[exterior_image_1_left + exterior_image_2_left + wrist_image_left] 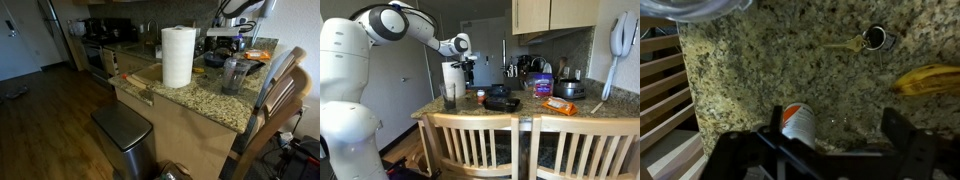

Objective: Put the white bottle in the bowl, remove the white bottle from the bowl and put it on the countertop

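While the fingers (898, 135) hang spread wide with nothing held, one white bottle (797, 124) sits between them on the speckled granite worktop (760, 60). Beyond the bottle lie one key bunch (862, 41) and one banana (928, 78), then what may be one clear tumbler (700, 8). Two wooden chairs (475, 145) line the worktop's edge beside the bottle, in a kitchen with a wood floor (50, 110).

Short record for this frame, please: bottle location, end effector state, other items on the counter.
bottle: small white bottle with orange on its side, on the beige speckled granite countertop
end effector: open, above the bottle, which sits between its fingers; nothing gripped
bowl: dark round bowl, on the countertop
other items: yellow banana, keys, clear grey tumbler, white paper towel roll
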`<state>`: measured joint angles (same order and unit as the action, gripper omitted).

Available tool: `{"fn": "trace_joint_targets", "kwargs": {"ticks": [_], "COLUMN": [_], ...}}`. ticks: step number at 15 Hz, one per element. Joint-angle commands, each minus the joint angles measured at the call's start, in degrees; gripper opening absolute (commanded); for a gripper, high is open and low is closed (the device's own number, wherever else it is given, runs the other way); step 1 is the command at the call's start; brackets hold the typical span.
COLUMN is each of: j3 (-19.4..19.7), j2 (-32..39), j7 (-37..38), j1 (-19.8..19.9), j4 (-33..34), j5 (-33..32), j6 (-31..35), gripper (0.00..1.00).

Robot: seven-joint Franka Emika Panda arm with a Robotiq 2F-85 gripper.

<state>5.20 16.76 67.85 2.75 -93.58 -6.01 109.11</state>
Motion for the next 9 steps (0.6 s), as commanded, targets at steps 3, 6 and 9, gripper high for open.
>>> {"fn": "trace_joint_targets", "kwargs": {"ticks": [3,6,9], "j3": [0.83,3.48,5.24], "j2": [-0.23,1.30,1.52], "j7": [1.23,11.78,17.83], "j1": [-0.55,-0.64,0.44], "j4": [0.66,2.18,2.47], "j5": [0.22,-4.29,-5.23], "j6": [-0.18,-0.18,-1.84], "gripper": [1.00,1.00,1.00]}}
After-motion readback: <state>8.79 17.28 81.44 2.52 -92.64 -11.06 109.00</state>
